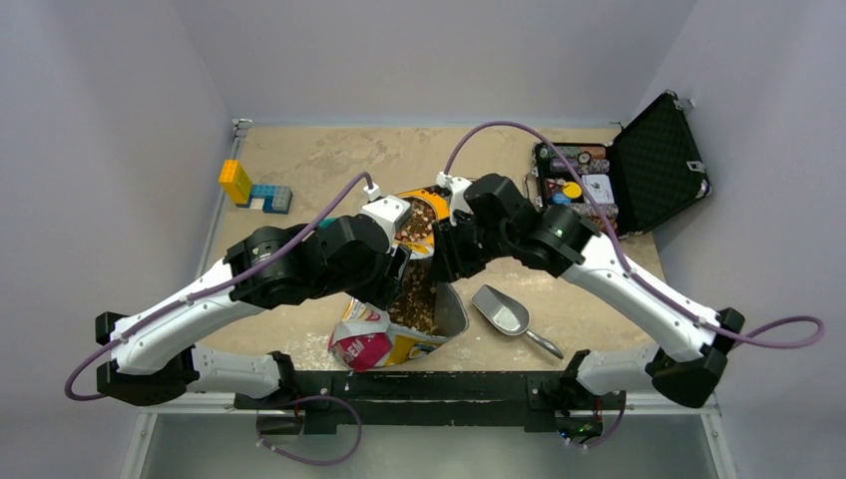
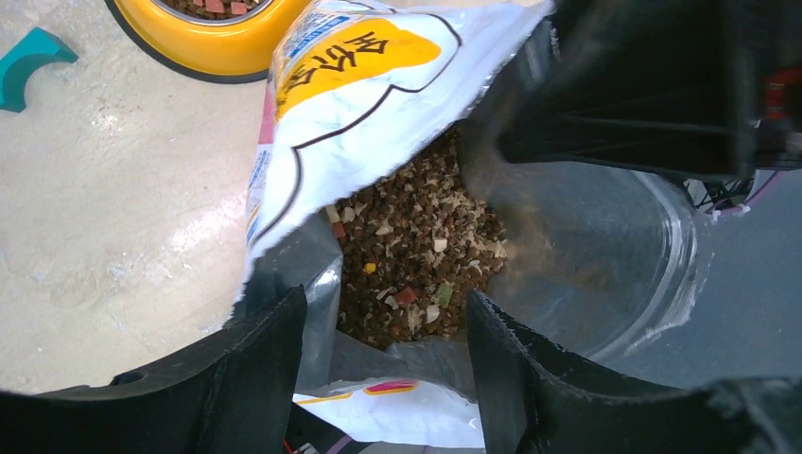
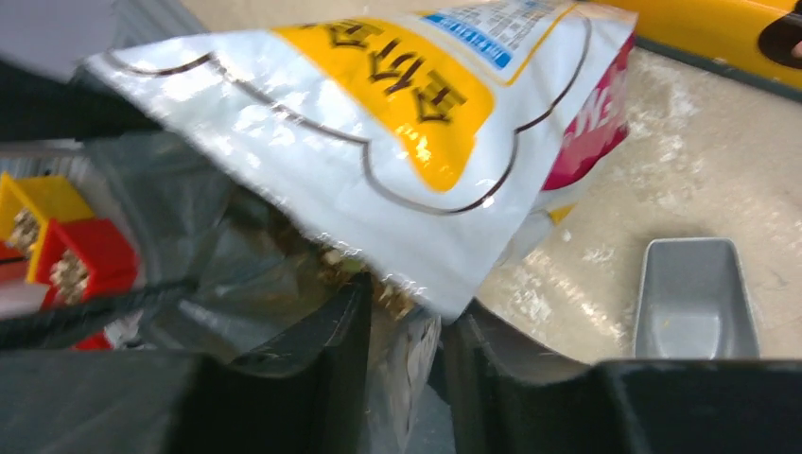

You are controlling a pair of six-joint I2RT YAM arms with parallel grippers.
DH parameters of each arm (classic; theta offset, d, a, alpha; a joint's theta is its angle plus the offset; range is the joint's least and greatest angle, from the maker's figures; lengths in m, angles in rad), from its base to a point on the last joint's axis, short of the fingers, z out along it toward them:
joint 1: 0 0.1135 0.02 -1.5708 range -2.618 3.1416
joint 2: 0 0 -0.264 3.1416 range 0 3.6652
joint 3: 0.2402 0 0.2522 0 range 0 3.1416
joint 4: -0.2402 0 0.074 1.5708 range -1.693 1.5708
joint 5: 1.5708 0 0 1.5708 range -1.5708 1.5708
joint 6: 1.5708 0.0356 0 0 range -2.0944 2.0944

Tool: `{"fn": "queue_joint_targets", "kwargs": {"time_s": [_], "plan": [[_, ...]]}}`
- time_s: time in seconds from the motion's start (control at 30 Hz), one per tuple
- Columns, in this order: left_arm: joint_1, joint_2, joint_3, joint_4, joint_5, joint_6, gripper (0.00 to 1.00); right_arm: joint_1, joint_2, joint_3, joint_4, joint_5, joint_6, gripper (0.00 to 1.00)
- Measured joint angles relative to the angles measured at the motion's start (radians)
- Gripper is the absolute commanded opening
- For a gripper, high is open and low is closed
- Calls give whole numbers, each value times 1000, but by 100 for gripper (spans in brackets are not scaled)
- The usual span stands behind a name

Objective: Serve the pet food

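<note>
The pet food bag lies on the table with its mouth open. Brown kibble fills the inside, with a few pale and coloured bits. My left gripper is open, its fingers wide apart on either side of the bag's lower rim. My right gripper is closing on the bag's foil edge, by the upper flap. A yellow bowl with some kibble in it stands just beyond the bag, mostly hidden by the arms. The metal scoop lies empty to the right of the bag.
An open black case with poker chips stands at the back right. Yellow and blue blocks sit at the back left. A teal piece lies near the bowl. The scoop lies well below and to the right of my right fingers.
</note>
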Motion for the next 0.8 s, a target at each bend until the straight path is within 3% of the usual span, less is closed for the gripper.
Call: {"fn": "queue_joint_targets", "kwargs": {"time_s": [0.07,0.1,0.37,0.6,0.7,0.8], "plan": [[0,0,1,0,0,0,72,7,78,53,-9,48,31,3],[1,-2,3,-3,-2,0,73,7,108,77,-21,67,43,0],[25,-72,87,-72,-69,-34,100,-12,271,360,-207,174,195,0],[200,-248,39,-52,-74,-49,100,-81,341,471,-330,111,447,0],[299,-276,-18,6,57,1,100,-89,421,575,-377,98,547,0],[330,-235,-48,93,200,63,100,-90,504,689,-420,92,619,0]]}}
